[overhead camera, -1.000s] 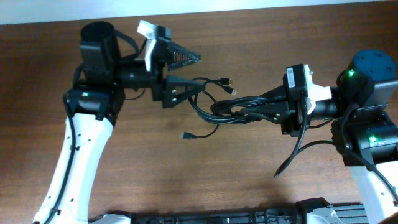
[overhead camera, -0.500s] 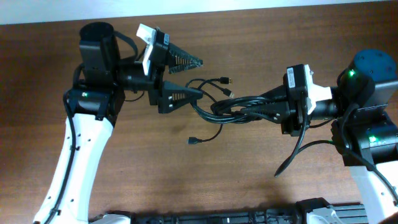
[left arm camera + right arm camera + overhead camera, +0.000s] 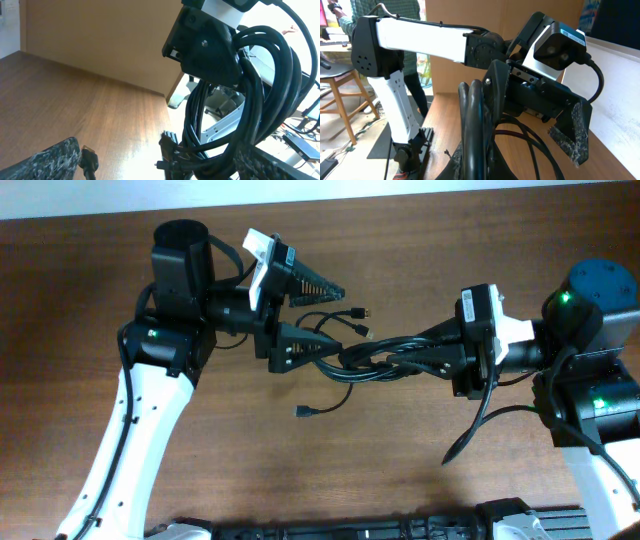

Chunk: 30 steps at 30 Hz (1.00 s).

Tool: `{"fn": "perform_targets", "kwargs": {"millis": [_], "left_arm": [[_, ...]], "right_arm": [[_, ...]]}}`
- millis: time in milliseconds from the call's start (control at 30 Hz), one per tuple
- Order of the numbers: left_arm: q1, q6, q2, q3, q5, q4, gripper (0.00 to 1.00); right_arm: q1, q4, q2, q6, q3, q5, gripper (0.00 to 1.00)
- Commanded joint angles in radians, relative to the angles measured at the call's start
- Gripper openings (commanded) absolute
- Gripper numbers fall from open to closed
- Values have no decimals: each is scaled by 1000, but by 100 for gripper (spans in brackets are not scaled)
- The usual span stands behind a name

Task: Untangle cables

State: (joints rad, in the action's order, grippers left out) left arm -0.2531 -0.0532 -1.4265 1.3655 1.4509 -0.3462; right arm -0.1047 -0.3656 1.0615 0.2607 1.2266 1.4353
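Note:
The cables (image 3: 352,362) are a bundle of thin black cords with loose loops, held above the wooden table. My right gripper (image 3: 392,354) is shut on the bundle's right end. Plug ends stick out at the top (image 3: 363,311) and one hangs below (image 3: 300,412). My left gripper (image 3: 336,318) is open, its lower finger at the loops at the bundle's left end. In the left wrist view the bundle (image 3: 239,105) hangs by my right finger, with a plug (image 3: 89,163) by the left finger. In the right wrist view the bundle (image 3: 474,125) rises from my jaws (image 3: 481,167).
The brown wooden table (image 3: 400,460) lies under both arms. The right arm's thicker fixed wire (image 3: 478,425) loops down beside its wrist. A black rail (image 3: 360,530) runs along the front edge. The left arm's white link (image 3: 130,440) crosses the left side.
My left arm has moved right toward the bundle, and its lower finger now reaches the loops. The hanging plug end has shifted slightly. The right gripper has not moved.

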Motion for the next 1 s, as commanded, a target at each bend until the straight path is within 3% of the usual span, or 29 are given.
{"fn": "perform_targets", "kwargs": {"millis": [0, 367, 567, 767, 967], "left_arm": [[-3, -31, 14, 8, 28, -8, 99], [-3, -77, 14, 8, 123, -7, 99], [-9, -77, 13, 8, 68, -8, 100], [-60, -76, 13, 8, -87, -8, 93], [-57, -77, 13, 8, -87, -8, 89]], "right_arm": [[0, 11, 2, -7, 8, 13, 4], [0, 27, 2, -7, 8, 13, 4], [0, 27, 2, -7, 8, 21, 4], [0, 26, 2, -33, 8, 33, 4], [0, 27, 2, -33, 8, 45, 4]]}}
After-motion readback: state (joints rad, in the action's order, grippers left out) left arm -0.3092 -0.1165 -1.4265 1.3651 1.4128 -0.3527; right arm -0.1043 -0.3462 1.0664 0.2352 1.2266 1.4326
